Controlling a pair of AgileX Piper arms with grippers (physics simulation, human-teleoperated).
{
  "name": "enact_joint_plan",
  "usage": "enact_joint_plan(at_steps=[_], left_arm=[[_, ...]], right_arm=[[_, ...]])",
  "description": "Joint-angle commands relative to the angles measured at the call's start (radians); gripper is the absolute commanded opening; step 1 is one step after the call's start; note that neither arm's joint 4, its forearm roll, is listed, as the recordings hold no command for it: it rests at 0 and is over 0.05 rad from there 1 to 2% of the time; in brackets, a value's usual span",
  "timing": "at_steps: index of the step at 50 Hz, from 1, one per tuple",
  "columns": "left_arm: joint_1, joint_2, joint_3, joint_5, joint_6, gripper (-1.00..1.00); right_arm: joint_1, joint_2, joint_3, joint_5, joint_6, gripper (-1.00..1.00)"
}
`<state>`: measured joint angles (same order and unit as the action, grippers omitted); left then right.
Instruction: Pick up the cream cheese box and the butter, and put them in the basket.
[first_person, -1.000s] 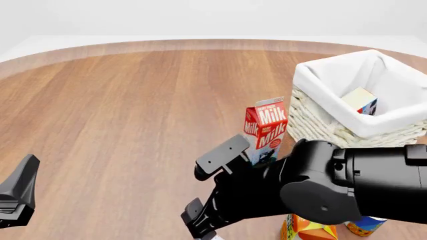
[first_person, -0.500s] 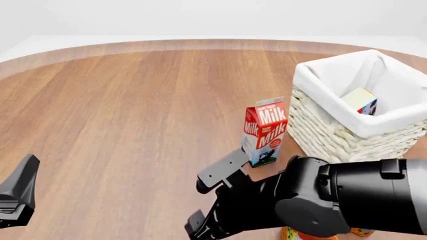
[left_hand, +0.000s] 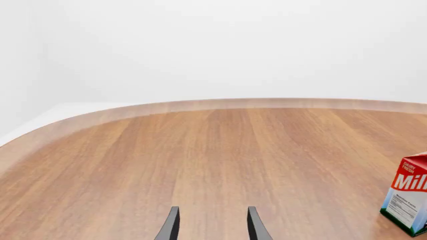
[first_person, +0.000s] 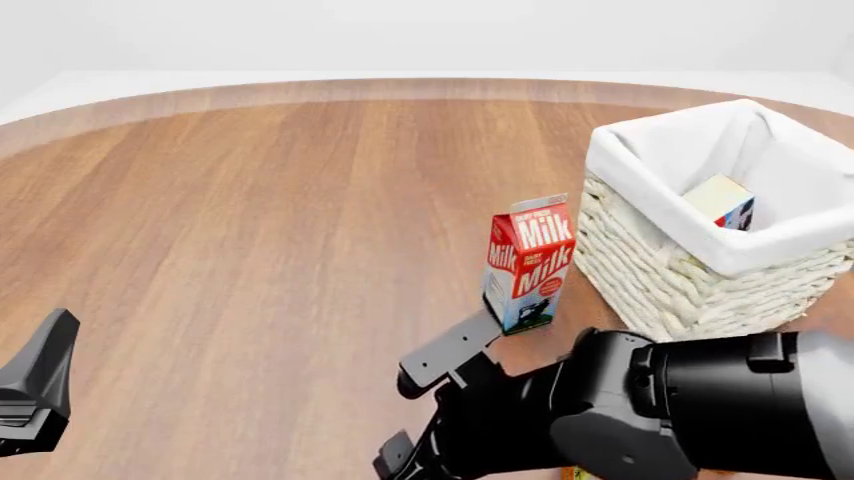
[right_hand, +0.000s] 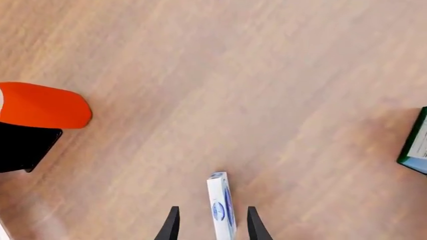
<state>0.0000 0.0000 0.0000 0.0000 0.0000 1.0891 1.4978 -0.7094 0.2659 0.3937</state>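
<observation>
Black and bulky, the right gripper (first_person: 424, 410) fills the near edge of the front view, hiding what only its wrist camera shows: the cream cheese box (right_hand: 221, 206) on edge between spread fingers, no contact visible. The left gripper (left_hand: 210, 226) is likewise parted over bare table (first_person: 267, 220). Farther off, the milk carton (first_person: 530, 263) stands beside the basket (first_person: 667, 270), the butter (first_person: 721, 201) inside.

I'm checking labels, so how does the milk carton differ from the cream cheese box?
The milk carton is red and white; the cream cheese box is white with blue markings. The milk carton stands beside the basket; the cream cheese box sits between the fingers of the open right gripper. Both are on the table.
</observation>
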Motion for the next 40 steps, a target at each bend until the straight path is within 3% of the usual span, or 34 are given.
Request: enact_joint_plan(at_steps=[1,7,40], left_arm=[[0.0,0.0,0.0,0.0,0.0,1.0],[0.0,0.0,0.0,0.0,0.0,1.0],[0.0,0.0,0.0,0.0,0.0,1.0]], right_arm=[[0.011,0.029,0.019,-0.042,0.02,1.0],[0.026,0.052,0.036,-0.075,0.043,1.0],[0.019,0.082,0.055,-0.12,0.042,1.0]])
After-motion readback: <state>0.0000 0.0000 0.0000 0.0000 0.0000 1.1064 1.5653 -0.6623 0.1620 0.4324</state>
